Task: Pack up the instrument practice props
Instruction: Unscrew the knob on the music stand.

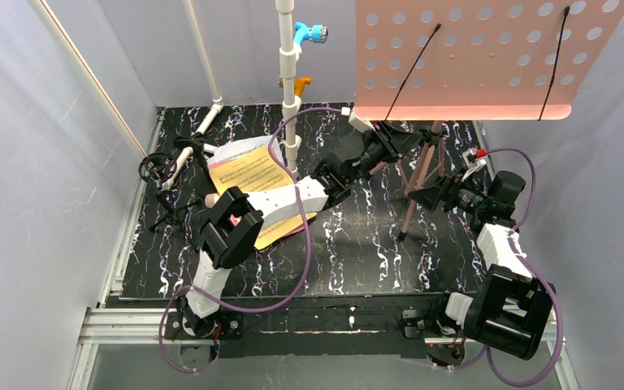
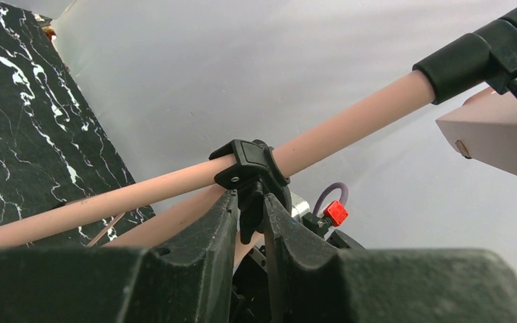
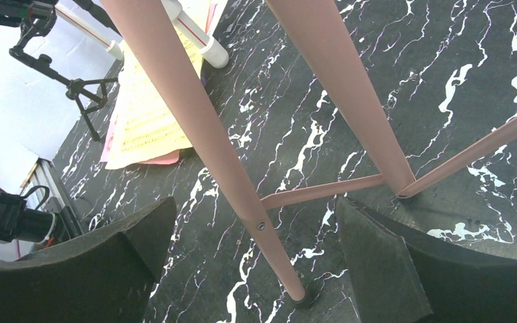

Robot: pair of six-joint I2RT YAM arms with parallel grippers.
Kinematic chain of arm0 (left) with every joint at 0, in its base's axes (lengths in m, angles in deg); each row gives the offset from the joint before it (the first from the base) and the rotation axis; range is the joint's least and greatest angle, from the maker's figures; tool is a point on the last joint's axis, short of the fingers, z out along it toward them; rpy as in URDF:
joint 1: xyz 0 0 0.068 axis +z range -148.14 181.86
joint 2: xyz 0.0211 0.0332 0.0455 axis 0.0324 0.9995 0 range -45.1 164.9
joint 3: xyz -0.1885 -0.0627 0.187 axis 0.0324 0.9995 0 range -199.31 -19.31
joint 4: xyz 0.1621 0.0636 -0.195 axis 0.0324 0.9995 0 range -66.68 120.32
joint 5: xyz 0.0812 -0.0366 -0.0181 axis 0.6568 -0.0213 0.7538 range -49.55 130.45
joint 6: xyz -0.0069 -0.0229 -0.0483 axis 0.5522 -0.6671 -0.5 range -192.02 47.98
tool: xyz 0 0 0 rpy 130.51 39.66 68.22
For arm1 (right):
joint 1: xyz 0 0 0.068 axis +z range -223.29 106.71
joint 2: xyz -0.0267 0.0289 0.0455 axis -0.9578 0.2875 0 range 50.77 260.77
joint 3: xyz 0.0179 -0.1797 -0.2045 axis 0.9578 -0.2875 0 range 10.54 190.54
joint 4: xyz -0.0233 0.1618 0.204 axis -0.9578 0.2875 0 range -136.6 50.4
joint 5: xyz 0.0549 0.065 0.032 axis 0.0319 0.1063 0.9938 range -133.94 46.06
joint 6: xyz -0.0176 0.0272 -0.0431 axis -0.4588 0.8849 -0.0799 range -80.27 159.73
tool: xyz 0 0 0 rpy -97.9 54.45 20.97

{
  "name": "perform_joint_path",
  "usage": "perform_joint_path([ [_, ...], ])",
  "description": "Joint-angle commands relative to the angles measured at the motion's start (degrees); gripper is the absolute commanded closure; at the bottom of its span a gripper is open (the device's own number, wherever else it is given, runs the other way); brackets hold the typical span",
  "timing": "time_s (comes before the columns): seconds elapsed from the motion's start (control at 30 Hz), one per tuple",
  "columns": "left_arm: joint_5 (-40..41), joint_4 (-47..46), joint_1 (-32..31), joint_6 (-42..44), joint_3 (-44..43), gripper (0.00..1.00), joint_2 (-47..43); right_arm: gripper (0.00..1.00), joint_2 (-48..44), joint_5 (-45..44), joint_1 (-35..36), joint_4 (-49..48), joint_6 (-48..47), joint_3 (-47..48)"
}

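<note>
One pinch up high, one wide gap down low

Our left gripper (image 2: 250,202) is pinched tight on the little black clamp (image 2: 246,165) that goes around the pink pole (image 2: 350,121). Both fingers (image 2: 202,242) press on the tab that hangs down from the clamp. The pole runs slantwise across the wrist view, and its far end goes into a bigger black joint.

Our right gripper (image 3: 252,208) is spread wide, low down by the feet of the music stand (image 1: 455,97). One pink leg (image 3: 202,134) runs between its two fingers and touches neither. The foot of that leg rests on the worktop (image 1: 366,244).

The music stand is on its feet toward the back right corner of the worktop, with its desk full of holes high up. The pages (image 1: 248,175), yellow on top, lie in a heap toward the back left corner, just beside the white pipe frame (image 1: 290,81). Our left arm reaches over them. A small black tripod (image 1: 162,175) is near the left edge
</note>
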Motion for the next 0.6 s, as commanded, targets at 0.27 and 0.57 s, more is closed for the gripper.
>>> perform_joint_path([
  [0.27,3.86,9.24,-0.5,-23.55,-3.22,1.0,-0.34,0.02,-0.32,0.93,0.22,0.04,-1.74,1.32],
  [0.57,4.51,12.56,-0.61,-29.18,-1.29,0.62,-5.17,0.02,-0.32,0.8,0.22,0.66,-2.34,1.41],
])
